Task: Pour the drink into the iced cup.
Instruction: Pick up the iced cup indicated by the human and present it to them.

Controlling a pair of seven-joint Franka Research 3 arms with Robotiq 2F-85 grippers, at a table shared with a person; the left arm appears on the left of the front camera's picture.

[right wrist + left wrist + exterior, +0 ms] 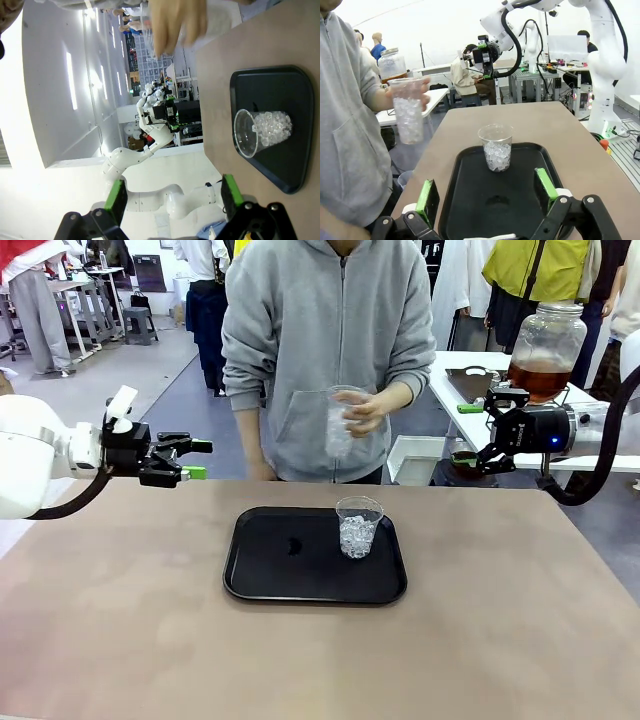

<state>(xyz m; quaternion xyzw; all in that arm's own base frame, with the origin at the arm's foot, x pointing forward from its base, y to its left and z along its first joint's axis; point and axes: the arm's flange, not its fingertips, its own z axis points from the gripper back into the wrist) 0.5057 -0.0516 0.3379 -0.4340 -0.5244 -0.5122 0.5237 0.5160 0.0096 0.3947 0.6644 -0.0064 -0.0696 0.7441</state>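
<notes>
On the right-hand part of the black, round-cornered plastic tray (290, 565), toward its far edge, stands an upright clear plastic cup (358, 527) partly filled with ice. The tray lies flat on the grey-brown worktop (130, 630).

Beyond the tray's far edge, a person in a grey hooded top holds a second clear plastic cup of ice (338, 425) in one hand (368, 410), raised well above the tray. The translucent amber-brown drink (540, 378) fills the lower part of a big round glass dispenser jar (548, 335). This jar stands on a white table (450, 365) well beyond the tray's far right corner.

The left claw (200, 460) hovers off the tray's far left corner, its green-padded fingers spread apart with nothing between them. The right claw (470, 435) hangs beyond the tray's far right corner, near the jar. Its fingers are likewise apart and empty.
</notes>
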